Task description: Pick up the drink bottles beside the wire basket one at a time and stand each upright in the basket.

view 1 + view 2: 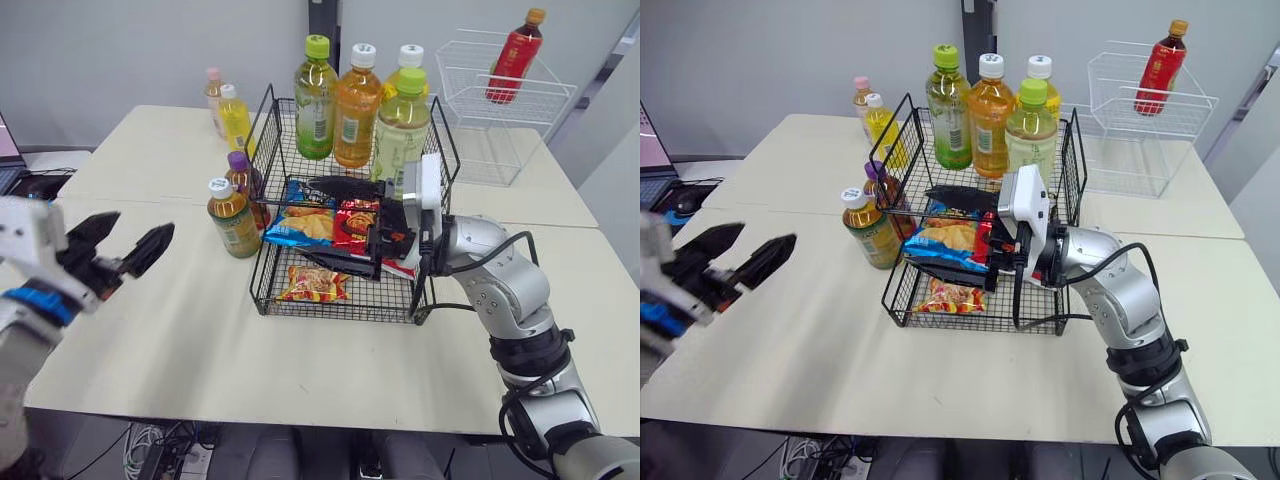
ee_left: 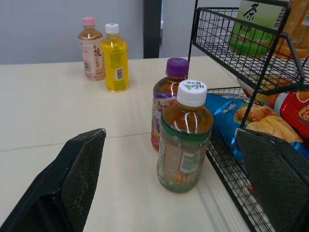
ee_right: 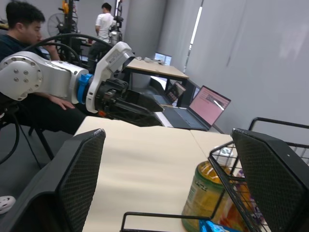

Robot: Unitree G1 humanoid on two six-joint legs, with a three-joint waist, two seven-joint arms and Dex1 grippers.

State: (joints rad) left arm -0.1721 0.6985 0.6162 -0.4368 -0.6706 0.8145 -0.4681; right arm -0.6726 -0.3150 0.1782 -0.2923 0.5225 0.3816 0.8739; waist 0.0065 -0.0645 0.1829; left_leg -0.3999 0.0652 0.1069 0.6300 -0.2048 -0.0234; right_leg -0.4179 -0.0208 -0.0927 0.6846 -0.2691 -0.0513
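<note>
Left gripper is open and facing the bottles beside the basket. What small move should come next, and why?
Probably ease the left gripper forward until it straddles the white-capped bottle. The gripper is open, empty and short of that bottle. It stands nearest, with the purple-capped bottle just behind it and the basket wire close beside it, so a straight, slow approach looks safest.

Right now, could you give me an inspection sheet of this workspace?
Surface: cream table, no spills seen.
Job's things: black wire basket holds four upright bottles; white-capped amber bottle, purple-capped bottle, yellow bottle and pink-capped bottle stand beside it.
Clutter: snack packets in the basket; red bottle in a white wire basket behind.
Grippers: left gripper open, facing the amber bottle; right gripper open above the snack packets.
Cables: black cable along the right arm.
Surroundings: open laptop, seated person.
</note>
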